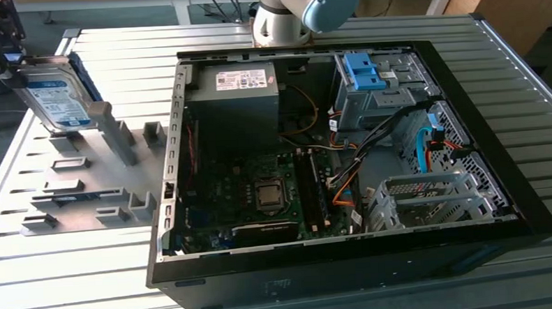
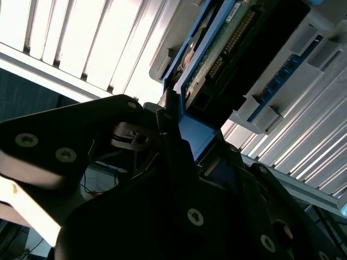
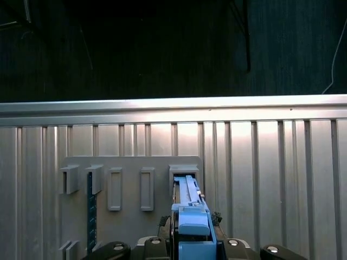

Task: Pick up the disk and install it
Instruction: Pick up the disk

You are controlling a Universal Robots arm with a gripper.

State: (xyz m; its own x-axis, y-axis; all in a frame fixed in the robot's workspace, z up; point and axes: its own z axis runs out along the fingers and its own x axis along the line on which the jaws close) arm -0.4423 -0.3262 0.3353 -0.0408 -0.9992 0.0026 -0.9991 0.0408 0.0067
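Your end effector is closed on the disk, as far as the 2 wrist views let you judge: its dark fingers press against the blue carrier frame, with the drive's green circuit board beyond them.

In the exterior view the disk stands on edge at the far left, label facing the camera, over the grey fixture plate that lies on the ribbed metal surface. You cannot tell whether its lower edge has left the slot in that plate or sits in it.

So the grasp looks made, and the pick-up is at most just begun. The install is not done. The open computer case lies well apart, on the exterior view's right, and the disk is nowhere near it. The metal drive cage at the case's near right corner holds no drive that you can see.
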